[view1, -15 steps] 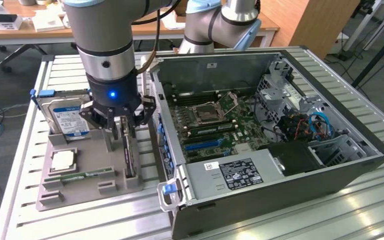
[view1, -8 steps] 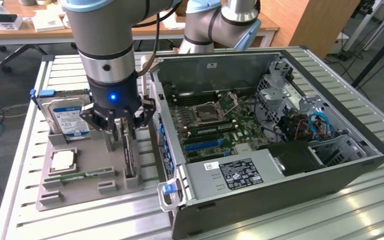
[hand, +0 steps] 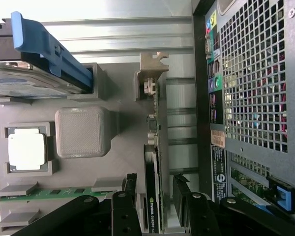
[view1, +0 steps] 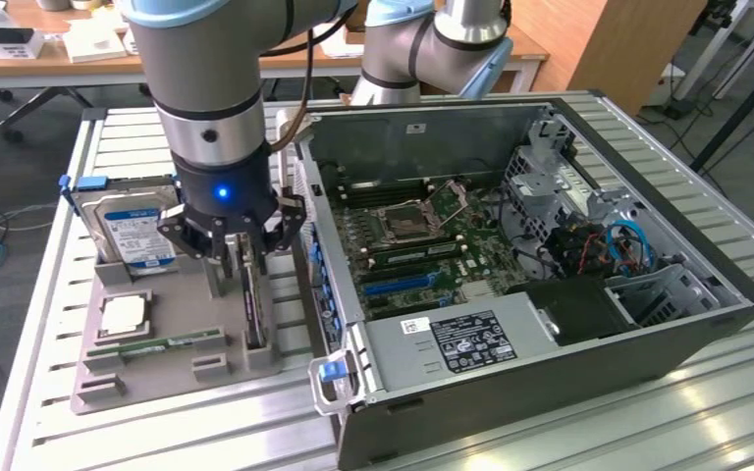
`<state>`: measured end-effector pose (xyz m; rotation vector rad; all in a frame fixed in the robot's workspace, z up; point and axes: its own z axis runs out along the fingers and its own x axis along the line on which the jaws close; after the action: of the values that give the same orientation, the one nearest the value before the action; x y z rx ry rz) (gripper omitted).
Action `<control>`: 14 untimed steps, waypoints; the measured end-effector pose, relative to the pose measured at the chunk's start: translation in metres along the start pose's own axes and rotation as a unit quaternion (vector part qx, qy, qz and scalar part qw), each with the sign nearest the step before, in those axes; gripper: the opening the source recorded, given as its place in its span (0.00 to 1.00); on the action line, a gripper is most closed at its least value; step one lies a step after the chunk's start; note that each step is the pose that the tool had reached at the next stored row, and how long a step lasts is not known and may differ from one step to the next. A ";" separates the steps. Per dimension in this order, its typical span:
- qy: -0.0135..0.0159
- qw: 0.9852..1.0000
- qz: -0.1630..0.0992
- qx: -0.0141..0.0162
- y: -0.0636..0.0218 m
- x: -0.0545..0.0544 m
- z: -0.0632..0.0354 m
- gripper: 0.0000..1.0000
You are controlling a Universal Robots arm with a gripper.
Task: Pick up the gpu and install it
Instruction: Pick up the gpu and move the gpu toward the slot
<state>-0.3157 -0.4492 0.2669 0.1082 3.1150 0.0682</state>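
The gpu (view1: 255, 314) stands on edge in a slot of the grey holder tray (view1: 207, 378), beside the open computer case (view1: 691, 285). In the wrist view the gpu (hand: 153, 162) is a thin dark card with a green board edge, and its silvery bracket (hand: 152, 69) is at the far end. My gripper (view1: 241, 263) hangs straight over the card's near end. It is open, and the black fingers (hand: 130, 189) stand on either side of the card with a small gap on each side. In the wrist view the gripper (hand: 156, 191) straddles the card without pressing on it.
The tray also holds a blue-labelled hard drive (view1: 134, 231), a processor chip (view1: 126, 314) and a green memory stick (view1: 154, 346). Inside the case lie the motherboard (view1: 410, 231) and a blue card slot (view1: 397, 285). The case's back wall (hand: 250, 98) stands close beside the card.
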 end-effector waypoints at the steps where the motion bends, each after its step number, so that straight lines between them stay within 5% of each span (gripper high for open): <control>1: 0.000 1.000 0.000 0.000 0.0000 0.000 0.0002 0.43; 14: 0.000 1.000 0.000 0.000 -0.0001 0.000 0.0038 0.43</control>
<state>-0.3156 -0.4491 0.2631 0.1082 3.1147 0.0686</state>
